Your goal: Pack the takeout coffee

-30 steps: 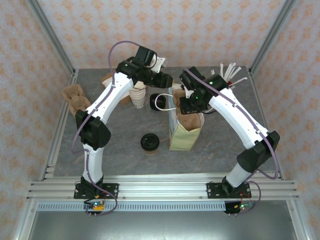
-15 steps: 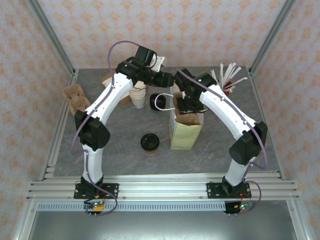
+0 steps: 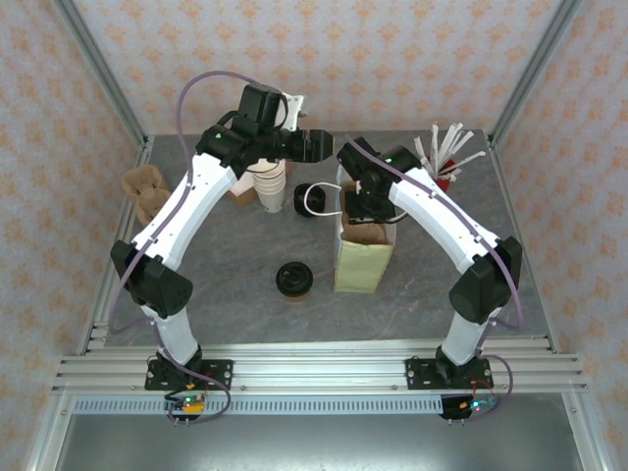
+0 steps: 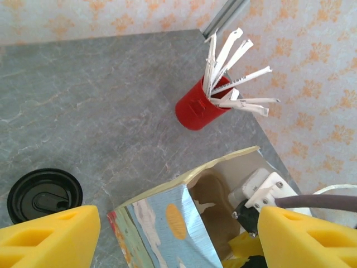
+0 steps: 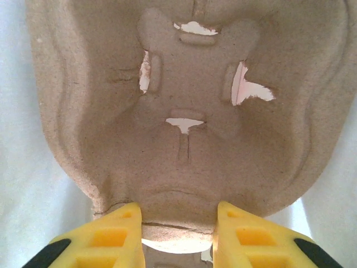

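The takeout coffee (image 3: 293, 280), a small tan cup with a black lid, stands on the table left of the upright paper bag (image 3: 361, 257). My right gripper (image 3: 361, 208) reaches down into the bag's mouth. In the right wrist view its yellow fingers (image 5: 114, 237) are shut on the rim of a brown pulp cup carrier (image 5: 184, 106), which lies inside the bag. My left gripper (image 3: 319, 147) hovers behind the bag's top, open. Its fingers (image 4: 47, 237) stand wide on either side of the bag's upper corner (image 4: 167, 223) without touching it.
A stack of lidless cups (image 3: 270, 186) and a loose black lid (image 3: 316, 201) sit behind the coffee; the lid (image 4: 44, 195) lies flat. A red cup of white stirrers (image 3: 446, 162) stands back right. Spare brown carriers (image 3: 145, 191) are at the left edge.
My left gripper has opened wider and drawn back from the bag's top. My right gripper has gone down into the bag with the cup carrier.
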{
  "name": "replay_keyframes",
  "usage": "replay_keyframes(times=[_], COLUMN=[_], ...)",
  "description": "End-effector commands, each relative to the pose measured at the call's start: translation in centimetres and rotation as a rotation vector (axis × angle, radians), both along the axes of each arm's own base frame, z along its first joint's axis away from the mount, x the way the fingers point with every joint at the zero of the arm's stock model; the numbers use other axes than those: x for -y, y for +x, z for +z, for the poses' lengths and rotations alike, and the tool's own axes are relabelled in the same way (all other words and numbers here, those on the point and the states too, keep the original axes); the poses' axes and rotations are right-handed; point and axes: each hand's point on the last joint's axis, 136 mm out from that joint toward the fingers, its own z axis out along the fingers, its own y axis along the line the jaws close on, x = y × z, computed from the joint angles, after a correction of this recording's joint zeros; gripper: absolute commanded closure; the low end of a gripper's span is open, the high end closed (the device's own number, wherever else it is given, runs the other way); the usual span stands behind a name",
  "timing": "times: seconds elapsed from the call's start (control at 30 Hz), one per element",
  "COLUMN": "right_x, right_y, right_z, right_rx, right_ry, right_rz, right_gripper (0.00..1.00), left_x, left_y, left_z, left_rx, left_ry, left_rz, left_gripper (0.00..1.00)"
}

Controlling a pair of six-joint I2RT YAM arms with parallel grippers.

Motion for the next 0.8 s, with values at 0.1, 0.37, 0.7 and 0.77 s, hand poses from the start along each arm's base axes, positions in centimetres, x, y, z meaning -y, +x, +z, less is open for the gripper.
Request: replay_keyframes(times=[0.1,0.37,0.7,0.77], right_x=[0.0,-0.3,-0.3,-0.3], right_y=[1.0,1.8,2.3,2.4], right_z=[-1.1,-2.5,0.4,1.3], right_rx=[0.014,0.011,0.065,0.082], right_ry=[-0.052,-0.080,-0.105,-0.102], right_rz=[-0.056,-0.077,-0.041,-0.038], right_gripper=[0.70,0.70,0.70,0.70], left_x=[-1.5,-3.3,-2.9,-2.3], left_y=[-0.9,-3.0,-4.5,-4.9], left_z=[0.2,-2.2,-4.1,-4.7], left_rx=[0.035,0.014,-0.047,-0.080], left_ry=[0.034,0.058,0.043,0.023], left_rz=[0.101,0.188,0.142,0.116], left_gripper=[0.24,0.25,0.25,0.26])
